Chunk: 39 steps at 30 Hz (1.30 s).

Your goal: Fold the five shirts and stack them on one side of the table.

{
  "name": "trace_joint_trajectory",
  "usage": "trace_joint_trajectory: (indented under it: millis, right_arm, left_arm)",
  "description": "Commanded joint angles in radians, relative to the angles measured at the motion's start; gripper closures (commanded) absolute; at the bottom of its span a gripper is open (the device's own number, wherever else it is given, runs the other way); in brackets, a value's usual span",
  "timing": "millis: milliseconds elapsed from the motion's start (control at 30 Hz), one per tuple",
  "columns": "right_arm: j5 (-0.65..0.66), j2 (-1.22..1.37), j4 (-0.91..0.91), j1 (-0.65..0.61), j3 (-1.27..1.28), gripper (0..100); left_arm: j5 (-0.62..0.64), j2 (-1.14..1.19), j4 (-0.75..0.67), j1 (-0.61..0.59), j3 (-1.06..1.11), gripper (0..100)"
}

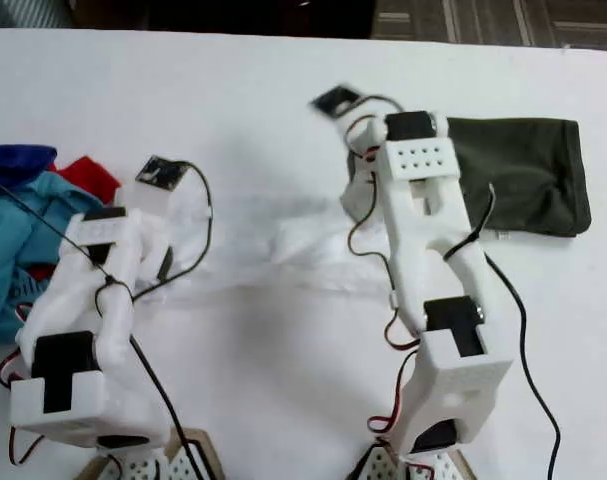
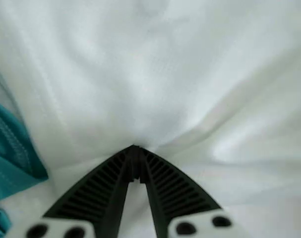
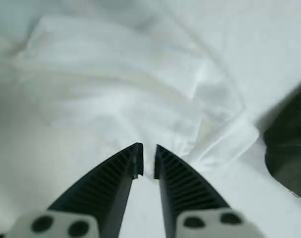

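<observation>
A white shirt lies crumpled on the white table between my two arms. My left gripper is shut, its tips pinching a fold of the white shirt, with creases running into the tips. My right gripper is closed to a thin slit on the white shirt at its other end. A folded dark green shirt lies flat at the right, beside the right arm. A pile of blue, teal and red shirts sits at the left edge, by the left arm.
Teal cloth lies close beside the left gripper. The dark green shirt is near the right gripper. Black cables trail from both arms across the front of the table. The table's far edge meets a dark floor.
</observation>
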Motion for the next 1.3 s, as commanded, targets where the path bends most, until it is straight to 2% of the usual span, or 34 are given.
trace_joint_trajectory:
  millis: [0,133,400,567,733,833,1133,1267]
  right_arm:
    - [0.124,-0.005,0.054,-0.035,0.003,97.7]
    - [0.135,0.005,0.008,-0.079,0.086,97.9]
    - [0.115,0.007,-0.309,-0.148,0.293,97.9]
    - [-0.066,0.038,-0.516,-0.128,0.29,97.9]
    - [-0.221,0.117,-0.699,-0.073,0.158,97.9]
    - [-0.285,0.139,-0.671,-0.056,0.061,97.9]
    - [-0.287,0.102,-0.234,-0.065,-0.084,97.9]
    - [-0.287,0.107,-0.183,-0.07,-0.077,97.9]
  left_arm:
    - [0.011,-0.006,-0.02,-0.011,0.004,97]
    - [0.011,-0.006,-0.02,-0.011,0.004,97]
    - [0.011,-0.006,-0.02,-0.011,0.004,97]
    - [0.011,-0.006,-0.02,-0.011,0.004,97]
    - [0.011,-0.006,-0.02,-0.011,0.004,97]
    - [0.011,-0.006,-0.02,-0.011,0.004,97]
    - [0.011,-0.006,-0.02,-0.011,0.004,97]
    - [0.011,-0.006,-0.02,-0.011,0.004,97]
